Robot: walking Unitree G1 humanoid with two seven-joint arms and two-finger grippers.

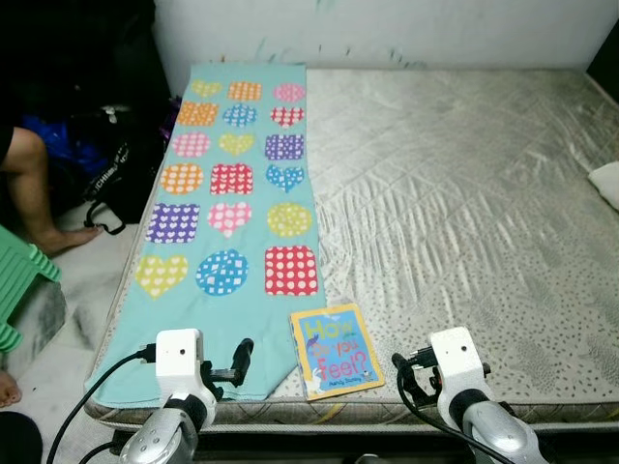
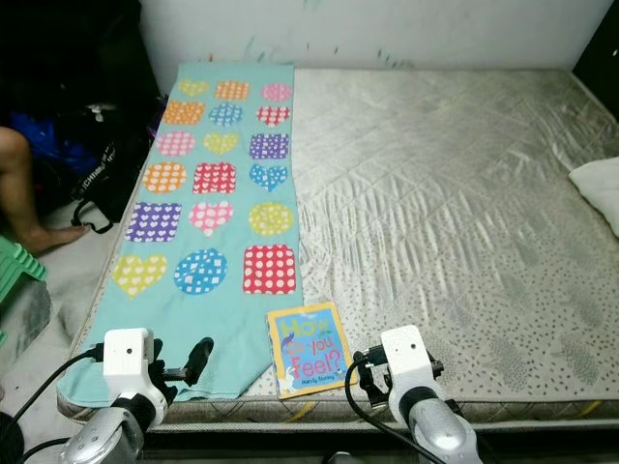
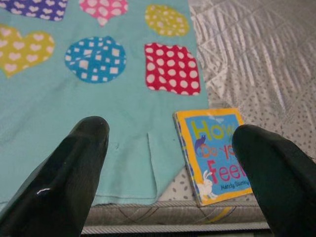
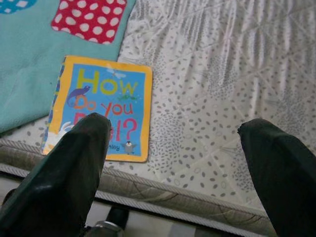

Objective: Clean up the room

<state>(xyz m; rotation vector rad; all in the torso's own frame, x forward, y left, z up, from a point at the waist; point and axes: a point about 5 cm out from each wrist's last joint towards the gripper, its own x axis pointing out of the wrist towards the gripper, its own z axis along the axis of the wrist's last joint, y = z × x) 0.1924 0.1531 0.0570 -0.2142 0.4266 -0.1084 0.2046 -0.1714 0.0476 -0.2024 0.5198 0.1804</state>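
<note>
A yellow and blue children's book point(image 1: 338, 350) lies flat near the front edge of the mattress point(image 1: 464, 193), beside the corner of a teal blanket point(image 1: 227, 213) with coloured dotted hearts and circles. My left gripper point(image 3: 173, 163) hovers open over the blanket's front end, with the book point(image 3: 215, 153) off to its right. My right gripper point(image 4: 173, 158) is open too, held above the mattress's front edge just right of the book point(image 4: 101, 106); one finger point(image 4: 74, 163) covers part of the cover.
A person's leg point(image 1: 34, 193) and foot rest on the floor at the left, next to a black bag point(image 1: 116, 164) and a green stool point(image 1: 19, 280). A white pillow point(image 2: 600, 188) lies at the mattress's right edge. A wall runs behind.
</note>
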